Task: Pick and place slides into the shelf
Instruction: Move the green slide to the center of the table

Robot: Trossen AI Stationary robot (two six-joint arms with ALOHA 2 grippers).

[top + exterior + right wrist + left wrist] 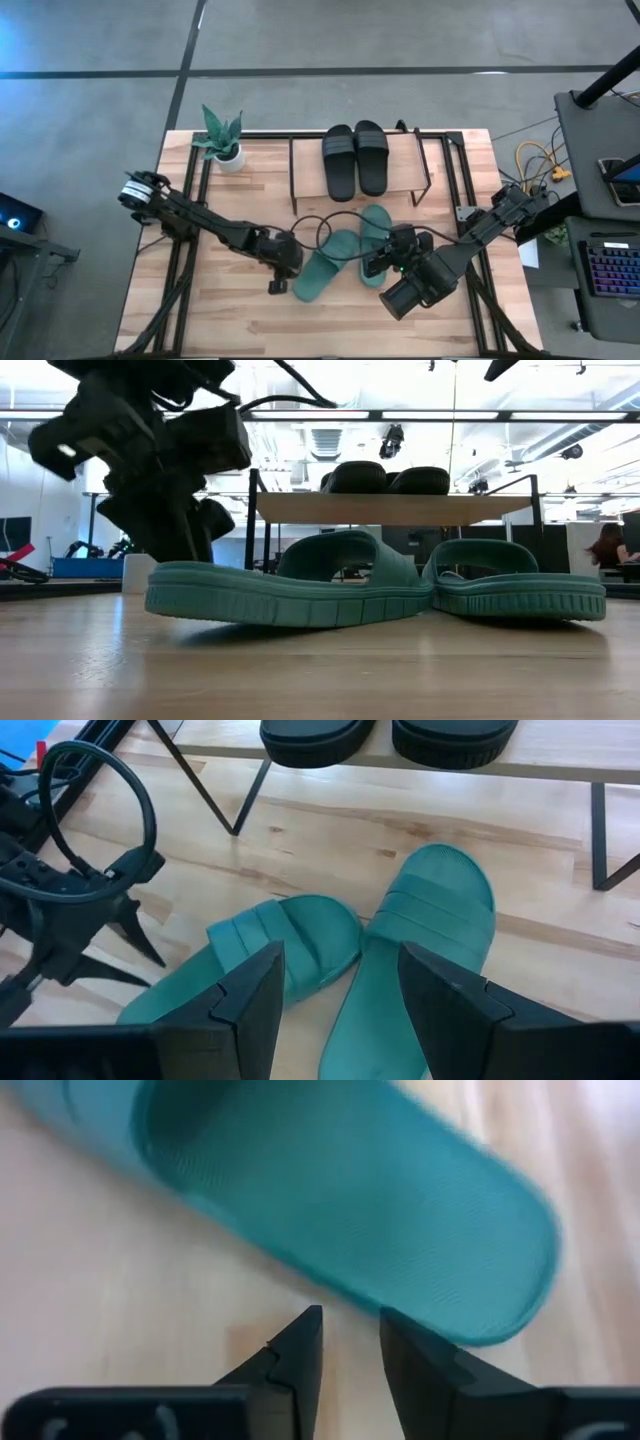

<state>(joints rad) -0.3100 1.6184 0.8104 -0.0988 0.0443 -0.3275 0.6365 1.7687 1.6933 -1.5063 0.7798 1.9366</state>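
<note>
Lining up on the left teal slide (322, 268), heel end first.
My left gripper (350, 1342) hangs empty, fingers part-spread; I'd straddle the sole edge squarely. Right gripper (335, 982) waits part-open.

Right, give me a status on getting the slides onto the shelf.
Done: both black slides sit on the shelf top board. In hand: nothing is gripped; the left gripper is open at the heel of one teal slide, and the right gripper is open above the other teal slide. Left: both teal slides lie on the table and need placing.
</note>
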